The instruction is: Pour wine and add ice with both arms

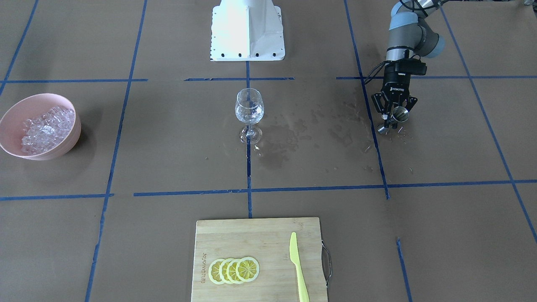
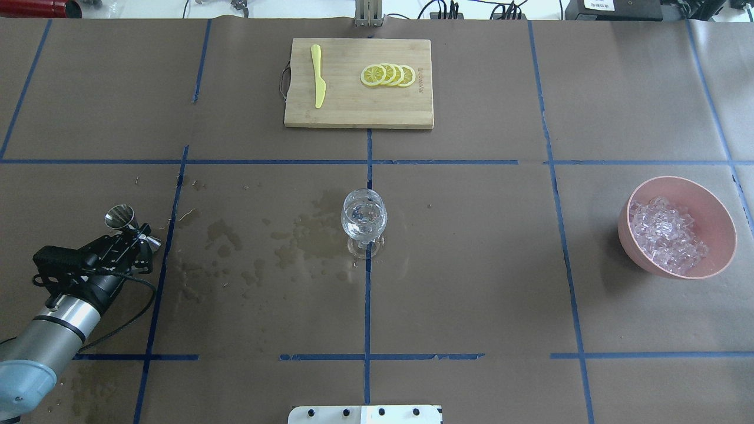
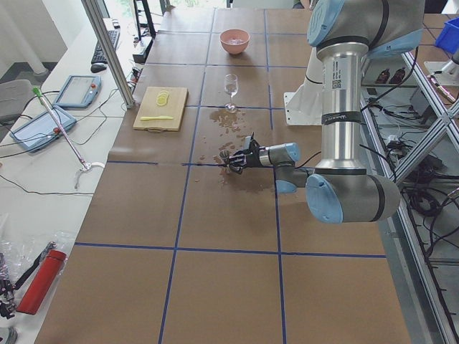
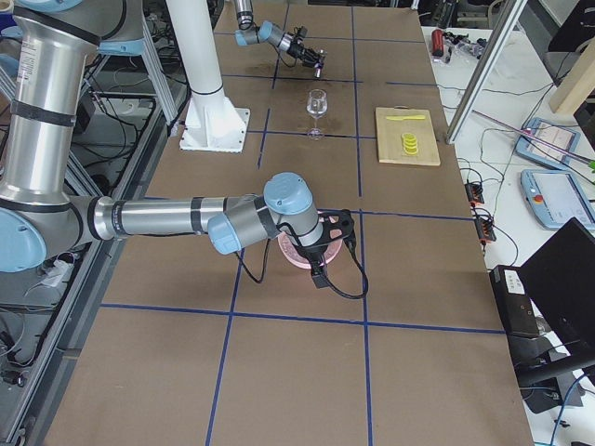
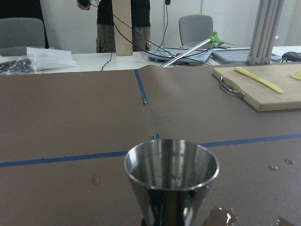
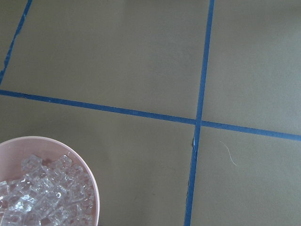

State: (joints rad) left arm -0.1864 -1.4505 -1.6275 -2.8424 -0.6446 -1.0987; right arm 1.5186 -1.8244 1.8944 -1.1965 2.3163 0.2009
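Far out on the tabletop's [image 2: 471, 265] left, my left hand [image 2: 138, 238] grips the steel jigger [image 2: 119, 217], well apart from the wine glass [image 2: 364, 222] already holding the wine [image 1: 249, 114] (pour done, I judge), so next the right hand [image 4: 321, 243], which is empty but whose grip, open or shut, I cannot tell, must carry ice [image 2: 668, 235] over from the pink bowl [image 2: 716, 218].

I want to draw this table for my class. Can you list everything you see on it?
wine glass: one, clear, table's middle
bowl: one, pink, robot's right
ice: heap, clear, in the bowl
cutting board: one, wooden, far from robot
lemon slices: four, yellow, overlapping on board
knife: one, yellow, on board
jigger: one, silver, held at robot's left
wet patches: several, dark, between glass and jigger
post base: one, white, robot's side
left gripper: one, black, shut on jigger
right gripper: one, black, over bowl, state unclear
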